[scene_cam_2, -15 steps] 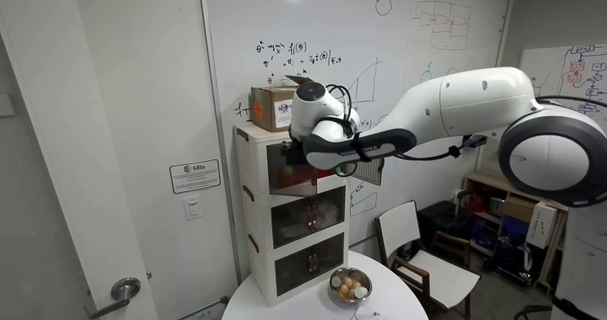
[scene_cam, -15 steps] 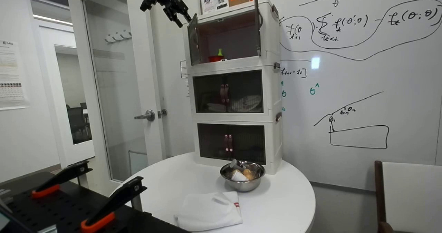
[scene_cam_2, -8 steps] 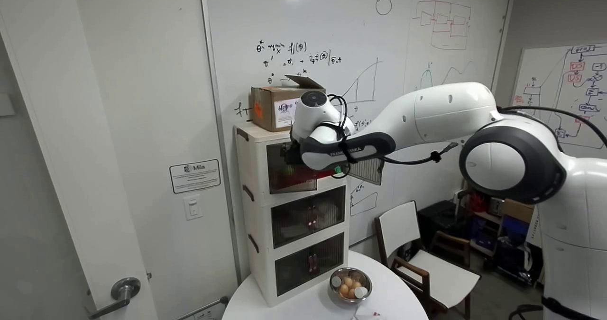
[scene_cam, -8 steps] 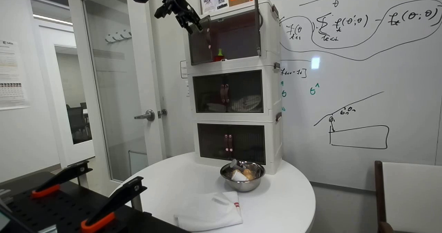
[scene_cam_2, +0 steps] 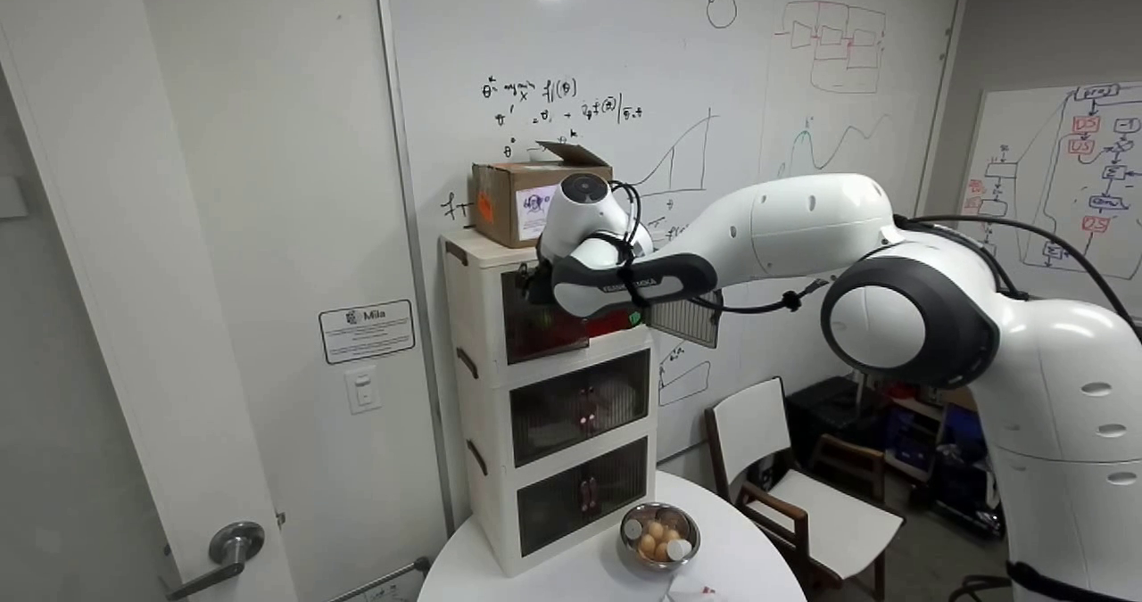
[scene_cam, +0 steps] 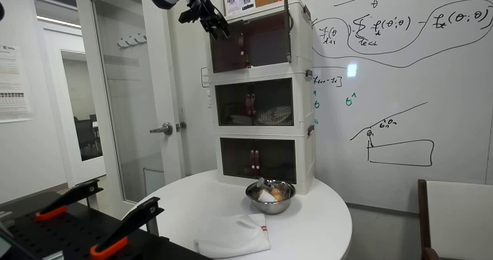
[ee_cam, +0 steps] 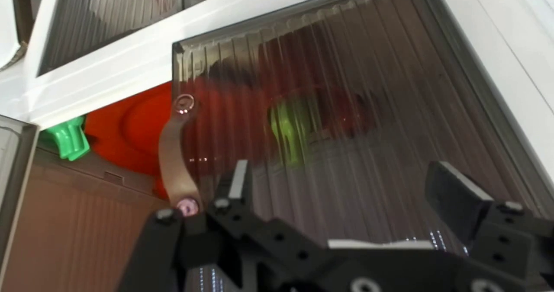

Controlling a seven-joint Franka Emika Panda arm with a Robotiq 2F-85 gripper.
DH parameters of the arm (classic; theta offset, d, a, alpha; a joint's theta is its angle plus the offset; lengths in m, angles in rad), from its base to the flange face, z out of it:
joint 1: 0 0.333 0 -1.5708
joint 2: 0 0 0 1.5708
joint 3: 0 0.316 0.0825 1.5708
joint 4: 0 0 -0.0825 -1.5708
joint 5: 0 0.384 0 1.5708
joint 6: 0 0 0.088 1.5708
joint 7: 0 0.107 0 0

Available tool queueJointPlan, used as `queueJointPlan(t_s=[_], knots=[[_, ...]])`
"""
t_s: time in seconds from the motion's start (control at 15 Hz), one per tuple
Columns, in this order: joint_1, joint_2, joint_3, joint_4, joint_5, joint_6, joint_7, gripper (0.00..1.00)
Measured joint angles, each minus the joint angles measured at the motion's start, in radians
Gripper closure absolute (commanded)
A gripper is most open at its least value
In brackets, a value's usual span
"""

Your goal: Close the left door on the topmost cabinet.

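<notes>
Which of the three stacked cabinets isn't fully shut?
The topmost cabinet: its right door stands swung out and its left door looks slightly ajar, whereas the middle cabinet and bottom cabinet are closed.

The left door [ee_cam: 355,145] looks like ribbed, see-through plastic, pretty glossy where the light glints along it, and its handle [ee_cam: 171,153] is smooth and shiny too. The topmost cabinet's white frame is smooth and plasticky. Pincer [ee_cam: 342,179] is mostly matt, with shiny metal-looking screw heads [ee_cam: 513,206]. The bowl [scene_cam: 272,208] is polished metal (properly reflective, honestly), while the table [scene_cam: 312,229] just looks smooth. The towel [scene_cam: 231,237] is soft-looking cloth. Box [scene_cam_2: 500,196] is dull cardboard with a paper label [scene_cam_2: 535,211]. And the whiteboard [scene_cam: 400,98] is slick enough to throw back glare; the armrest [scene_cam_2: 774,503] of the chair [scene_cam_2: 834,522] looks like smooth wood.
</notes>
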Motion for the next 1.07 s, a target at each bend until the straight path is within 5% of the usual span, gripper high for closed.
queueJointPlan(t_s=[0.67,1.07], knots=[[0.032,0.075,-0.041,0.097,0.051,0.0,-0.12,0.0],[0.021,0.015,0.003,0.079,0.292,-0.156,-0.31,0.0]])
